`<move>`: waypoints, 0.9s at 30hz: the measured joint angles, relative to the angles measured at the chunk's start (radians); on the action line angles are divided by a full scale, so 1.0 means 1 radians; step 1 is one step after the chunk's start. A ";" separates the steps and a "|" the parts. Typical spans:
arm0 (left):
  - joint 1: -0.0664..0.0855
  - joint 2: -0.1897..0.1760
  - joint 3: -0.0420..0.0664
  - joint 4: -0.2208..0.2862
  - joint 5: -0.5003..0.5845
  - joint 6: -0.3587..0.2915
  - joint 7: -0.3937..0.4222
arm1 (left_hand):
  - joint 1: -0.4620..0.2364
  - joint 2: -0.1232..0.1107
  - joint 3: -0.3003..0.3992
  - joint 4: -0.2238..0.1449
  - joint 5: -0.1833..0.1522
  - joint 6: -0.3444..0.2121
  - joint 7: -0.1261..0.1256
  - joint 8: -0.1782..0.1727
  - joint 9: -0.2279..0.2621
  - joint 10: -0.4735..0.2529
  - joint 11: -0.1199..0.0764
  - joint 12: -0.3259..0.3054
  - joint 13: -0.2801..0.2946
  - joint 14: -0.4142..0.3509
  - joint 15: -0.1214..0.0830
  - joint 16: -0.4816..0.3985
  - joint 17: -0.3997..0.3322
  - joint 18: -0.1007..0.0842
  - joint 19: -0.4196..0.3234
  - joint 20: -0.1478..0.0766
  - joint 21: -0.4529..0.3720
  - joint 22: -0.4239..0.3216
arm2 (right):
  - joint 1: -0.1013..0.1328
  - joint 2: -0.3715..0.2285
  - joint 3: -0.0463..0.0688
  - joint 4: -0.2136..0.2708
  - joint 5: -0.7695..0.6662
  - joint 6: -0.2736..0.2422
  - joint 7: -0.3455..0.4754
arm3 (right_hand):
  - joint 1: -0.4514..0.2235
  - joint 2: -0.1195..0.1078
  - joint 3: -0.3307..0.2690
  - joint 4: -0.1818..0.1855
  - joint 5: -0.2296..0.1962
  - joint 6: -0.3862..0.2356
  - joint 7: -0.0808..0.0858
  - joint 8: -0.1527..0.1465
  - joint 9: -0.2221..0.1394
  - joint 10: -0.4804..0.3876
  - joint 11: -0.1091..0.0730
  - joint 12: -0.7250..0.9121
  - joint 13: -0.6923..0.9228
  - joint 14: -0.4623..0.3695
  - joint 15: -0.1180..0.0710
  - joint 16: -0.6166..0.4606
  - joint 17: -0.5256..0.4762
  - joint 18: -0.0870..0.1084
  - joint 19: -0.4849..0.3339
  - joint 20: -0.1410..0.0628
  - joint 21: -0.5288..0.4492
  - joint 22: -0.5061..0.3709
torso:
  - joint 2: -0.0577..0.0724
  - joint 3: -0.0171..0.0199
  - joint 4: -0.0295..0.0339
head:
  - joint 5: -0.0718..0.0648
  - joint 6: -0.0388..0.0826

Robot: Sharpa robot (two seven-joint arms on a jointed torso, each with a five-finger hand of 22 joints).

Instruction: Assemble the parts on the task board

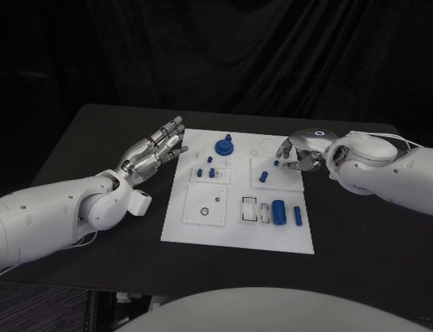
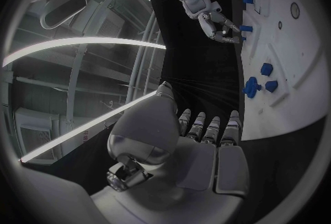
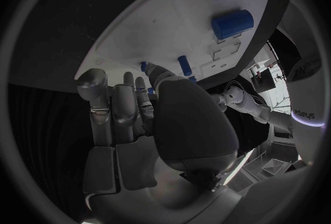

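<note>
Your task board (image 1: 202, 232) lies flat in the middle of the bench (image 1: 87, 138), between the two hands, so either can reach a recess without crossing the other. The part that matters now is the small blue peg (image 1: 277, 163) at the tips of your right hand's fingers (image 1: 286, 153), on the far right panel of the board. Your right hand (image 1: 302, 153) is curled down over it, fingers drawn close together. The left wrist view shows a blue piece right at those fingertips, but you cannot tell from here whether it is pinched or merely touched. Just beside the fingers on the same panel lies a second short peg (image 1: 263, 177), probably waiting for its turn.

Nearer the robot from that hand, a thick blue cylinder (image 1: 279, 211) and a slimmer blue pin (image 1: 297, 215) lie side by side beside their rectangular slots, loose and apparently not yet seated.

Across the board, the blue knob (image 1: 223, 146) stands upright, with small blue pegs (image 1: 212, 173) just in front of it, close to your left hand's outstretched fingers (image 1: 171, 135). Your left hand (image 1: 153, 153) hovers beside the board's edge, flat, spread and holding nothing. I judge it is parked there to stay clear while the right hand works.
</note>
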 measured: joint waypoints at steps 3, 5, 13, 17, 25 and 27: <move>-0.003 0.001 0.000 -0.002 0.001 0.003 0.000 | 0.008 0.000 0.004 -0.004 0.014 0.004 0.004 0.000 0.000 -0.001 0.007 0.000 0.000 0.001 0.001 0.000 0.000 0.000 0.000 0.007 0.000 0.002 | -0.004 0.003 0.000 -0.003 0.000 0.004 0.000 | 0.000 0.000 0.000 0.000 0.006 0.004 0.004 0.000 0.000 0.002 0.002 0.000 -0.001 0.000 0.000 0.000 0.000 0.000 0.000 0.000 0.000 0.001 | 0.000 0.0000 0.0002 | 0.000 0.000; -0.004 0.001 0.000 -0.003 0.001 0.007 0.000 | 0.008 0.000 0.004 -0.004 0.015 0.004 0.004 0.000 0.000 0.000 0.007 0.004 0.001 0.004 0.003 0.000 0.000 0.000 0.000 0.007 0.000 0.003 | -0.005 0.007 0.000 -0.004 0.000 0.007 0.000 | 0.004 0.004 0.002 -0.002 0.008 0.007 0.001 0.000 0.000 0.006 0.001 0.000 -0.003 0.000 0.000 0.000 0.000 0.000 0.000 0.000 0.000 0.001 | 0.000 -0.0001 0.0010 | 0.001 0.000; -0.008 0.002 0.000 -0.006 0.002 0.016 0.001 | 0.043 0.006 0.015 -0.015 0.060 0.007 0.007 0.000 0.001 -0.001 0.014 0.009 0.001 0.003 0.011 0.000 0.000 0.000 0.003 0.010 0.000 0.001 | -0.014 0.024 0.001 -0.014 0.000 0.009 -0.001 | 0.023 -0.007 0.022 -0.022 0.073 0.013 0.004 -0.009 -0.006 0.008 -0.001 -0.012 -0.018 -0.004 0.004 0.000 -0.009 0.000 0.000 0.000 -0.019 0.001 | 0.000 -0.0016 0.0020 | 0.001 0.000; -0.010 0.002 0.000 -0.007 0.002 0.018 0.001 | 0.074 0.016 0.032 -0.032 0.113 0.007 0.014 0.000 0.001 0.002 0.017 0.009 0.001 0.003 0.011 0.000 0.001 0.000 0.003 0.010 0.000 -0.003 | -0.020 0.034 0.001 -0.020 0.000 0.008 -0.001 | 0.024 -0.008 0.028 -0.028 0.088 0.013 0.004 -0.015 -0.012 -0.009 0.009 -0.020 -0.025 -0.006 0.006 -0.009 -0.018 0.000 -0.007 0.000 -0.038 0.001 | 0.000 -0.0018 0.0024 | 0.000 0.000; -0.010 0.003 0.000 -0.009 0.002 0.024 0.001 | 0.093 0.014 0.042 -0.042 0.138 0.007 0.014 0.000 0.001 -0.001 0.020 0.013 0.002 0.011 0.018 0.000 0.001 0.000 0.007 0.014 0.000 0.000 | -0.025 0.050 0.001 -0.035 0.000 0.007 0.000 | 0.028 -0.004 0.036 -0.030 0.092 0.006 -0.003 -0.023 -0.013 -0.020 0.013 -0.020 -0.027 -0.009 0.009 -0.009 -0.021 0.000 -0.011 0.004 -0.045 0.000 | 0.000 -0.0021 0.0020 | 0.001 0.000; -0.011 0.004 0.000 -0.010 0.002 0.025 0.001 | 0.095 0.016 0.043 -0.043 0.140 0.007 0.014 0.000 0.001 -0.001 0.020 0.013 0.002 0.011 0.018 0.000 0.001 0.000 0.011 0.018 0.004 0.004 | -0.026 0.053 0.001 -0.038 0.000 0.007 0.000 | 0.032 0.000 0.038 -0.032 0.092 0.006 -0.003 -0.023 -0.013 -0.020 0.013 -0.020 -0.027 -0.012 0.012 -0.009 -0.021 0.000 -0.011 0.004 -0.045 0.000 | 0.000 -0.0021 0.0020 | 0.001 0.000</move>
